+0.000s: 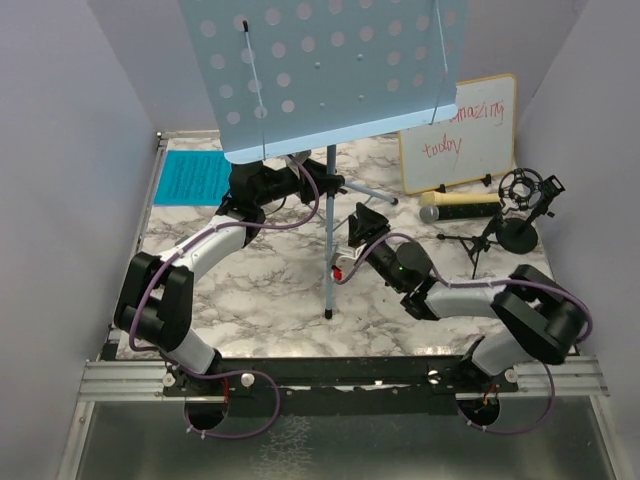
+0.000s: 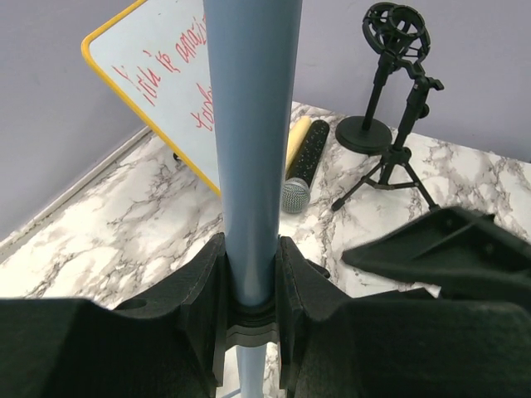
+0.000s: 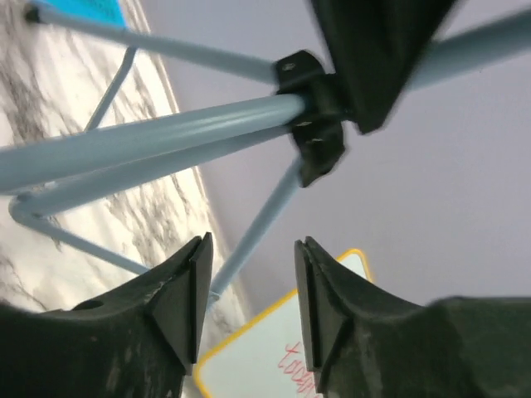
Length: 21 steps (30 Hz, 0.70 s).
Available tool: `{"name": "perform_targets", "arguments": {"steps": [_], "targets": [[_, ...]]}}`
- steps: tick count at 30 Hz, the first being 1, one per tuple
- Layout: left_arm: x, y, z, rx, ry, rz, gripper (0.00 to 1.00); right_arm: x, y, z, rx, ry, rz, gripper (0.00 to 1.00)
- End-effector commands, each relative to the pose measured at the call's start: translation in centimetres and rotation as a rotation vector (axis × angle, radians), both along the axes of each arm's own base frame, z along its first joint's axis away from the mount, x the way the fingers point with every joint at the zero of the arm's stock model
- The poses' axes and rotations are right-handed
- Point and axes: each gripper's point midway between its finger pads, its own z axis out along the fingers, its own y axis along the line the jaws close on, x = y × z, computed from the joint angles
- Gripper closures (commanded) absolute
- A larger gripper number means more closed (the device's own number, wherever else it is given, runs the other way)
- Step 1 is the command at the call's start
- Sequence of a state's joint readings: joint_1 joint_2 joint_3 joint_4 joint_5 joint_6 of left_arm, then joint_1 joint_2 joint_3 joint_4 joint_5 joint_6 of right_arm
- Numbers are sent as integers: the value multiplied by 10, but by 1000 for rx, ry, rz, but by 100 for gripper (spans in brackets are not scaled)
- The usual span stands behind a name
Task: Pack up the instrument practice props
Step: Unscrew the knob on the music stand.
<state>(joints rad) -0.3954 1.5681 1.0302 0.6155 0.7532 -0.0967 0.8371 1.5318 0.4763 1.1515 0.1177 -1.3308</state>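
A light-blue perforated music rack (image 1: 330,70) stands upright mid-table. The left gripper (image 2: 249,282) is clamped on its pole. The right gripper (image 3: 249,290), fingers apart, sits just right of the pole. Farther right lies a cream handheld microphone (image 1: 465,207); a cyan sheet (image 1: 192,176) lies to the left.

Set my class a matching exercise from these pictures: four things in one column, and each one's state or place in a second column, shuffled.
Things:
1. left hand
2. right hand
3. cream handheld microphone
4. cyan sheet

States or places:
A. lying on its side by the whiteboard
B. open, gripping nothing
C. flat at the far-left corner of the table
D. shut on the music rack pole

Pairs: 1-D, 2-B, 3-A, 4-C
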Motion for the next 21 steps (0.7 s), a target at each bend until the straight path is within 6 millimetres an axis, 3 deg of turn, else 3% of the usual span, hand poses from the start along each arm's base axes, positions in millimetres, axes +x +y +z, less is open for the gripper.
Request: {"name": "perform_targets", "arguments": {"steps": [1, 7, 15, 21], "targets": [[-13, 14, -96, 122, 370, 64, 100, -12, -2, 10, 348, 335, 26, 43], [-14, 14, -98, 125, 372, 59, 100, -17, -3, 27, 831, 716, 12, 15], [-14, 14, -97, 128, 358, 57, 100, -6, -3, 48, 1381, 1068, 25, 13], [-14, 16, -95, 139, 339, 67, 100, 11, -21, 59, 1726, 1210, 13, 16]]}}
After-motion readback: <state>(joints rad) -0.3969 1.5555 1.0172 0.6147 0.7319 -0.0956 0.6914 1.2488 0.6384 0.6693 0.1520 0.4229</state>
